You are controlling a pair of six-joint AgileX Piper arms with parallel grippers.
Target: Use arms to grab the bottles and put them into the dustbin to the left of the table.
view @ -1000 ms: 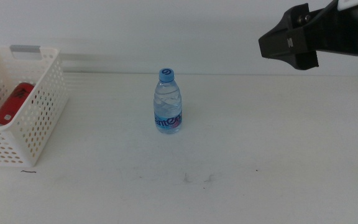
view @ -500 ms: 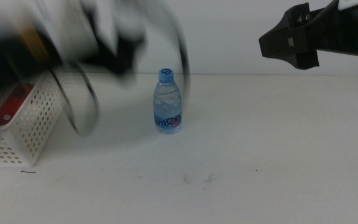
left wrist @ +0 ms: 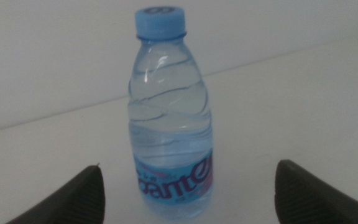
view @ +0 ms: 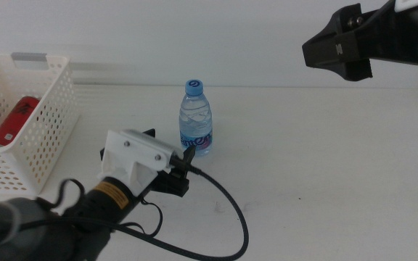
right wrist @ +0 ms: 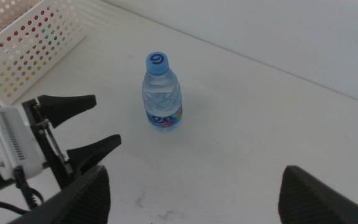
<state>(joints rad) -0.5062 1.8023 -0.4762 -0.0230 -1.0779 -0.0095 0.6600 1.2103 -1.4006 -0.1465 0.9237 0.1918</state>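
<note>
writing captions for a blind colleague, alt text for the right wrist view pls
A clear water bottle with a blue cap stands upright on the white table. The left gripper, jaws open, points at it; the white perforated dustbin sits beyond.

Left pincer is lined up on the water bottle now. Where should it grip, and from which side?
Grip the water bottle on its body, around or just above the label, coming level from the near side where the open left pincer already faces it. It stands upright and apart from the dustbin, and its body fits between the jaws. The right pincer waits high.
</note>
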